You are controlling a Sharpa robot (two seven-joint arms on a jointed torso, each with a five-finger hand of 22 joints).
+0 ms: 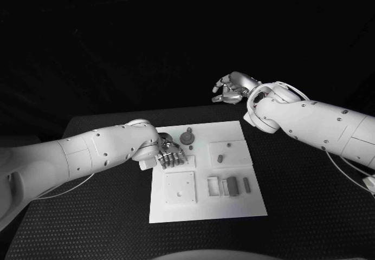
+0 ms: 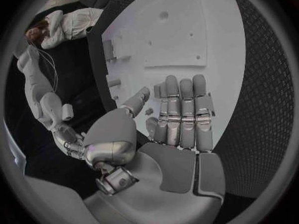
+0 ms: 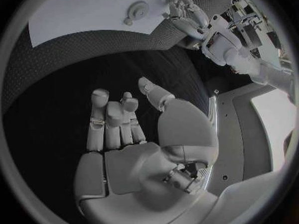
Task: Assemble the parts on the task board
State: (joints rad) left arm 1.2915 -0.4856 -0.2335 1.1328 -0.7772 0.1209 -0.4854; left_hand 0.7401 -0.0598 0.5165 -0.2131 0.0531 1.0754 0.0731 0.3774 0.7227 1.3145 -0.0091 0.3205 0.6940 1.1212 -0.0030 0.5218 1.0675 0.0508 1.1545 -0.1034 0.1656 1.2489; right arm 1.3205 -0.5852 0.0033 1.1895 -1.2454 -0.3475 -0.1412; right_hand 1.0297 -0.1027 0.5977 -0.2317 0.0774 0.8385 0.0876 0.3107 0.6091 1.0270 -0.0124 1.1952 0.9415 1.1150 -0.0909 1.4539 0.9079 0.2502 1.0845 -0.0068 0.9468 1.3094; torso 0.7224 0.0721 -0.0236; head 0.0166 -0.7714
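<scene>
The white task board lies in the middle of the black table. On it are a round grey part, a small grey piece on a raised plate, and two grey bars beside a white frame. My left hand hovers over the board's left edge with its fingers curled down and nothing in them. My right hand is raised beyond the board's far edge, its fingers loosely bent and holding nothing. The right wrist view also shows the round part and my left hand.
A square white plate with small holes sits on the near left of the board. The black table mat reaches out on both sides of the board. My right arm crosses above the table's far right.
</scene>
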